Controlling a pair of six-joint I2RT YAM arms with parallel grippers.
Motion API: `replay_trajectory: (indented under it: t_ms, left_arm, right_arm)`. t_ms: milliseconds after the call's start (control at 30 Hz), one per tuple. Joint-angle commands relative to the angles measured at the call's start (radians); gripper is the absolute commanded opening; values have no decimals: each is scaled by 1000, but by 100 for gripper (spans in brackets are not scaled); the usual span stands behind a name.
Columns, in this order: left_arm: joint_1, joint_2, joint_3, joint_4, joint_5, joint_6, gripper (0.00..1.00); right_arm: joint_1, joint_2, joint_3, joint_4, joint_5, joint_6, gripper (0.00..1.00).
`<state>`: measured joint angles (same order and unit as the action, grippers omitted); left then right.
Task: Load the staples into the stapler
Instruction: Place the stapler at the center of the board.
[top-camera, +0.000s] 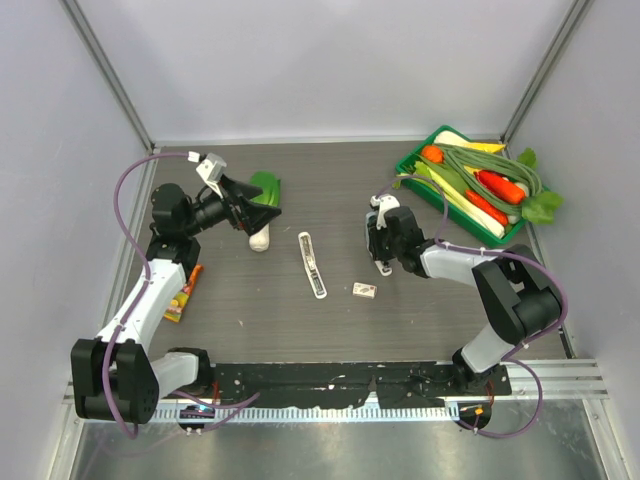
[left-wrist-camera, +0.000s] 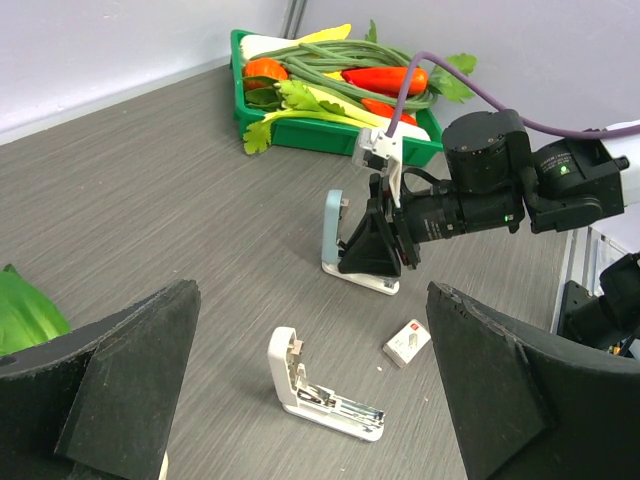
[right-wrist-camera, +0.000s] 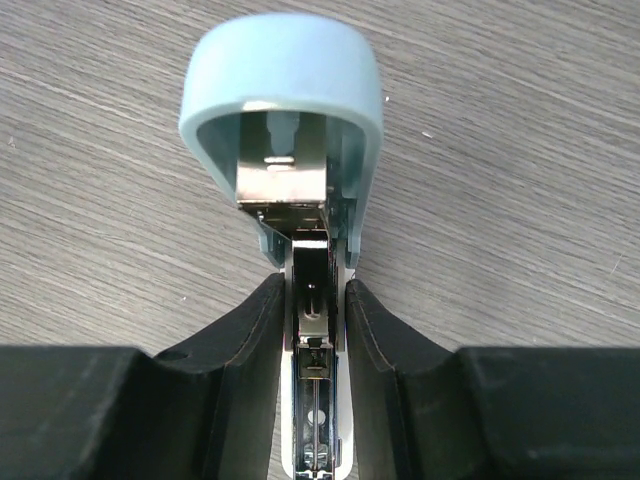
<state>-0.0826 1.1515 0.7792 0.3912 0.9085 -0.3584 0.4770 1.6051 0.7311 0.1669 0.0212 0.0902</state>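
The white stapler (top-camera: 312, 265) lies at the table's middle with its lid swung up (left-wrist-camera: 320, 395), and the silvery channel shows. The staples box (top-camera: 364, 290), whitish with a red mark (left-wrist-camera: 407, 342), lies just right of it. My right gripper (top-camera: 383, 255) is opening around the base of a second, pale blue stapler (right-wrist-camera: 285, 90). That stapler's blue lid stands upright (left-wrist-camera: 333, 230), and my right gripper's (right-wrist-camera: 318, 310) pads are at both sides of its metal channel. My left gripper (top-camera: 265, 210) hangs open above the table, left of the white stapler, with nothing between its fingers (left-wrist-camera: 130, 380).
A green tray (top-camera: 409, 160) of vegetables stands at the back right. A green leafy item (top-camera: 268, 185) and a white root (top-camera: 260, 238) lie under my left gripper. A yellow-red packet (top-camera: 180, 298) lies at the left edge.
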Motion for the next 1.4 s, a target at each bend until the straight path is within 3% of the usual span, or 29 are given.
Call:
replay_trajectory:
  t_ms: [0, 267, 733, 933, 1067, 1233, 1367]
  left_arm:
    - [11, -16, -3, 31, 3, 12, 100]
    - [11, -19, -5, 31, 3, 10, 100]
    - [15, -24, -3, 26, 4, 10, 100]
    - [17, -32, 0, -5, 7, 30, 100]
    - [17, -36, 6, -29, 7, 42, 100]
    - [17, -49, 83, -211, -14, 134, 100]
    - [18, -62, 159, -417, -20, 202, 100]
  right_arm:
    - [12, -36, 19, -3, 5, 9, 36]
    - [14, -48, 16, -7, 8, 5, 37]
    - [14, -105, 37, -52, 6, -33, 55]
    - [14, -215, 44, -161, -42, -131, 59]
    - [14, -287, 51, -350, -70, -216, 59]
    - [14, -391, 70, -486, -134, -386, 59]
    - [14, -482, 91, -622, -298, -522, 59]
